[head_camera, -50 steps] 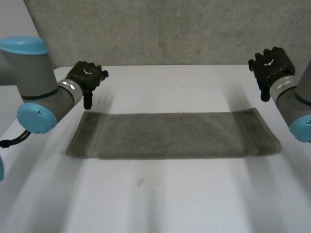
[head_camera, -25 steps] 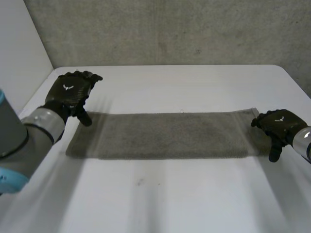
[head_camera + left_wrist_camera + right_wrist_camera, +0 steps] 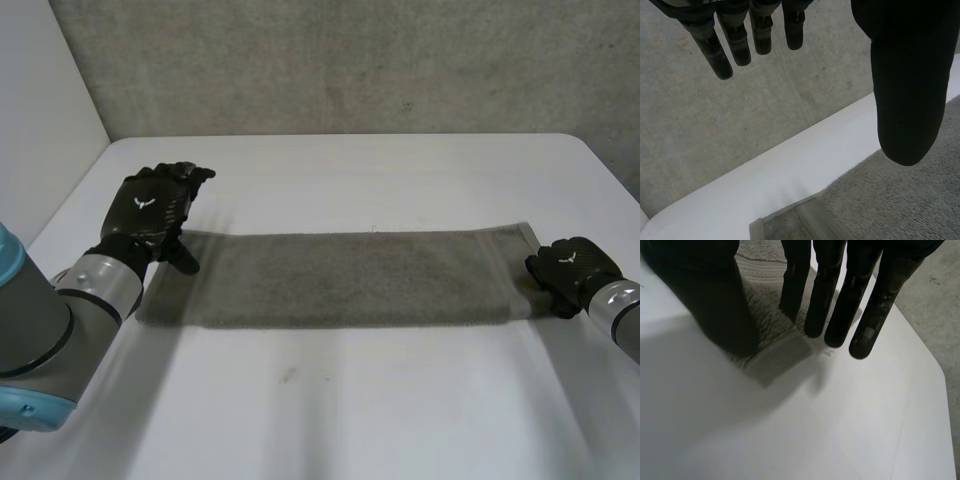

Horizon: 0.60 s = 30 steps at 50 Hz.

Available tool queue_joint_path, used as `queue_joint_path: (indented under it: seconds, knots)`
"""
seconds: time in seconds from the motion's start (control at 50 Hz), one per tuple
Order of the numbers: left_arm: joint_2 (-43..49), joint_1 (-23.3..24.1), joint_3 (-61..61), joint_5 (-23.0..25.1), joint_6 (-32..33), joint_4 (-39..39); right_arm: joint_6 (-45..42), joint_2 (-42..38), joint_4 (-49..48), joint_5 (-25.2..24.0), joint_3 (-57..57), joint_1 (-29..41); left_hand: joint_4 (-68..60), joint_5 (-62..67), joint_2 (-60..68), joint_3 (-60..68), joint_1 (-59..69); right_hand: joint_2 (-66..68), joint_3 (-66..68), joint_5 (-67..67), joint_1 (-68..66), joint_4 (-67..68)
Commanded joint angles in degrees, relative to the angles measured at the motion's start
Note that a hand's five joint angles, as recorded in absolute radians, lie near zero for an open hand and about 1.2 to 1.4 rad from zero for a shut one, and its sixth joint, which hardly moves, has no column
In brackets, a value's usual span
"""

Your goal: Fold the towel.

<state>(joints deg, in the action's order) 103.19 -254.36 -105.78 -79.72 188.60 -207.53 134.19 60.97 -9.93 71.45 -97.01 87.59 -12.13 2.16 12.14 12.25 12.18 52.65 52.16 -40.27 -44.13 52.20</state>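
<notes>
**Closing in on both short ends of the towel**

Working over a grey towel (image 3: 350, 278) lying flat as a long folded strip on the white table (image 3: 400, 400), stretching from one hand to the other.

Holding the left hand (image 3: 150, 210) over one short end, palm down. Keeping the fingers (image 3: 735, 45) straight and slightly spread, with the thumb (image 3: 907, 75) standing well off from them above the terry, and pinching nothing. Showing the towel's corner with its flat woven band below that palm, bare table past the fingertips, and a concrete wall (image 3: 715, 125) beyond.

Setting the right hand (image 3: 568, 268) at the opposite short end. Keeping the fingers (image 3: 840, 300) straight and side by side, tips pointing down at the end hem. Holding the thumb (image 3: 710, 295) apart on the other side of the corner, leaving the cloth lying in the gap, unpinched. Not telling whether the tips are touching the cloth or hanging just above it.

Carrying a small white winged emblem on the back of each black hand, too small for reading any lettering.

Comparing with half a second ago:
- Finding the left hand drawn a little nearer the robot and closer over the towel's end, thumb now reaching across the end edge.
- Finding the right hand in nearly the same spot but sitting more compactly on its end, fingers no longer trailing past the towel's near edge.
- Finding the towel lying just as before, same place and same shape.
</notes>
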Motion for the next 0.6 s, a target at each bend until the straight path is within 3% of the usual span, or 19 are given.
queue_joint_path:
  seconds: [0.02, 0.18, 0.32, 0.44, 0.5, 0.54, 0.6]
  knots:
    - [0.0, -0.35, -0.13, 0.0, -0.07, 0.02, -1.13, -1.2, 0.08, -0.35, 0.59, -0.31, -1.11, 1.08, 1.1, 1.0, 1.07, 27.35, 27.84, -29.73, -35.86, 27.8]
    - [0.0, -0.61, -0.22, 0.0, 0.01, 0.02, -10.18, 0.21, -0.18, 1.85, 0.68, -6.03, -1.11, 1.08, 1.1, 1.0, 1.07, 27.35, 27.84, -29.73, -35.87, 27.8]
    - [-0.62, -1.05, -0.39, 0.09, 0.01, 0.11, -21.16, 1.88, 0.0, 8.43, 4.98, -14.63, -1.11, 1.08, 1.1, 1.0, 1.07, 27.35, 27.84, -29.73, -35.87, 27.8]
    - [-0.7, -1.05, -0.75, 0.0, 0.01, 0.11, -14.49, 4.16, -1.06, 9.32, 8.15, -9.02, -0.94, 0.91, 0.93, 0.83, 0.9, 27.35, 27.84, -29.73, -35.87, 27.8]
    - [-0.7, -1.05, -0.75, 0.0, 0.01, 0.11, -9.65, 6.97, -2.55, 9.15, 8.86, -2.86, -0.94, 0.91, 0.93, 0.83, 0.9, 27.35, 27.84, -29.73, -35.87, 27.8]
    - [-0.79, -1.14, -0.83, 0.0, 0.01, 0.11, -6.67, 8.29, -5.0, 8.8, 9.12, 5.53, -1.11, 1.08, 1.1, 1.0, 1.07, 27.35, 27.84, -29.73, -35.87, 27.8]
    - [-1.06, -1.14, -0.92, -0.26, 0.01, 0.11, -5.7, 8.2, -6.59, 8.62, 9.29, 10.23, -0.94, 0.91, 0.93, 0.83, 0.9, 27.35, 27.84, -29.73, -35.87, 27.8]
